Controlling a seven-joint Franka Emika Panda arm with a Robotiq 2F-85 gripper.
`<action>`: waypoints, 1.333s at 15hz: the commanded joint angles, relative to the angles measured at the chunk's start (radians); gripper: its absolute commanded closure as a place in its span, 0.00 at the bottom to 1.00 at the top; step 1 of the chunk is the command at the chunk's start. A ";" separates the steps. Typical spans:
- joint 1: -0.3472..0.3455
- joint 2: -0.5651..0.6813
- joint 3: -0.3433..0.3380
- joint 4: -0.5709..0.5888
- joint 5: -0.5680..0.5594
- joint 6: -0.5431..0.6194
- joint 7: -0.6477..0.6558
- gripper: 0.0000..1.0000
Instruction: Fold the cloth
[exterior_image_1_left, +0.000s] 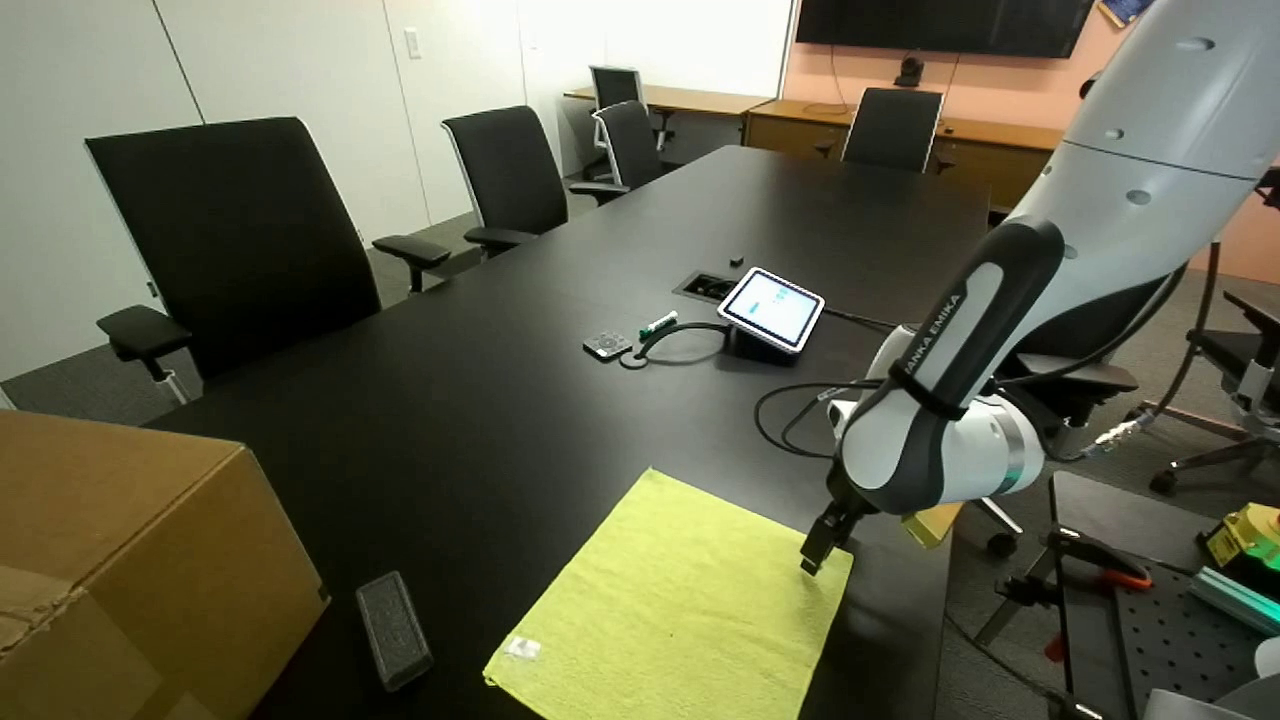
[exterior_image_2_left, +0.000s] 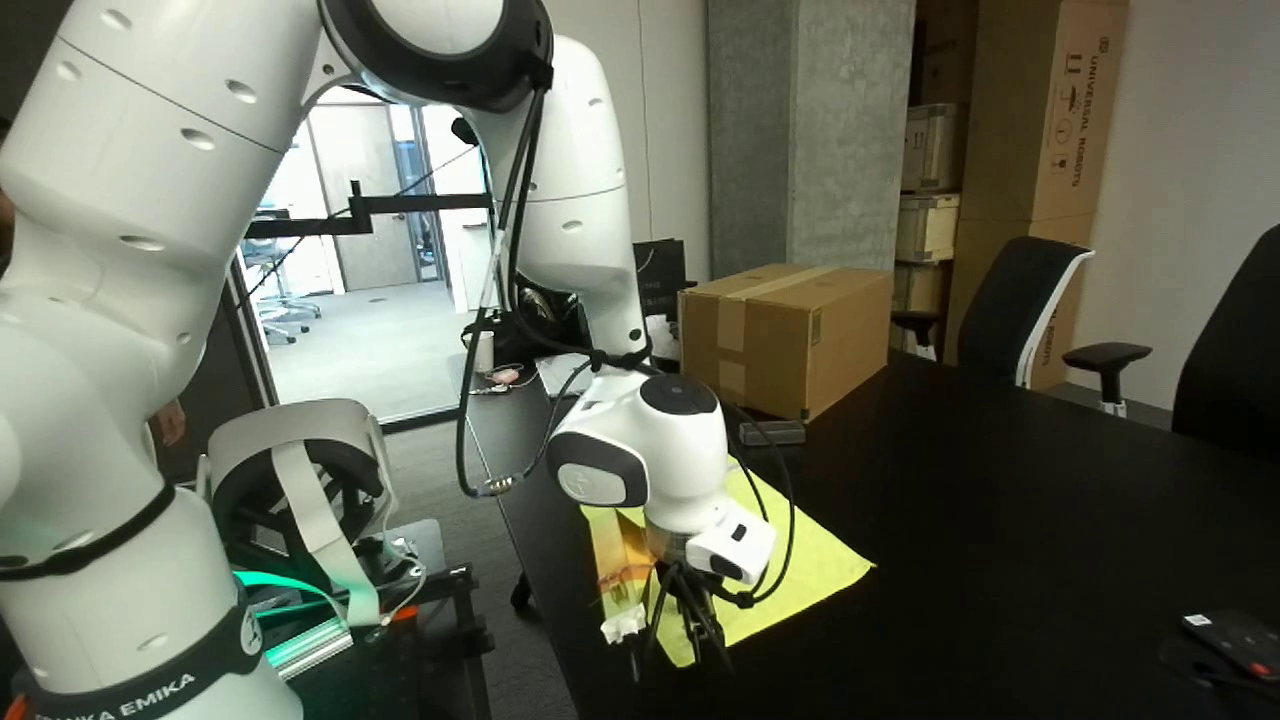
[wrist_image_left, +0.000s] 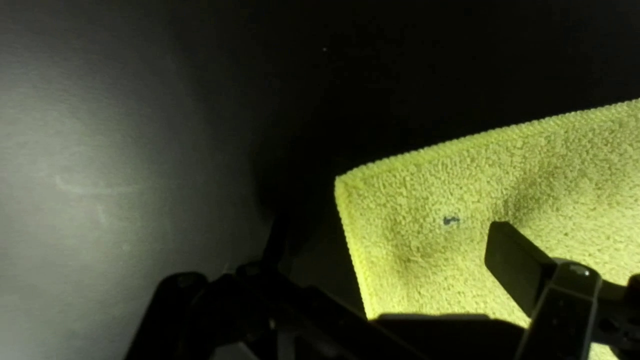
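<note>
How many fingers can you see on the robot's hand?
2. In the wrist view, one finger shows in front of the yellow cloth. The other finger, dark and harder to see, shows against the black table. I see no more, though dark parts could hide something.

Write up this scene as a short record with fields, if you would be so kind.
Task item: yellow terry cloth with stitched edges, spread out, slightly rumpled
Marking: white patch near one corner
Surface: black conference table
End effector: black two-finger gripper, open, near another corner of the cloth
Contact: cannot tell whether it touches the cloth
Nearby: dark grey rectangular block, between the cloth and a brown cardboard box
Farther along: white-framed tablet on a stand; green-and-white marker pen
Fold: not yet made
</note>
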 joint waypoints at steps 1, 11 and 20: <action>0.020 0.019 -0.020 0.020 -0.008 -0.006 0.008 0.02; 0.208 -0.030 -0.149 -0.007 -0.026 -0.059 0.054 0.65; 0.189 -0.149 -0.197 -0.044 -0.517 -0.210 0.447 0.96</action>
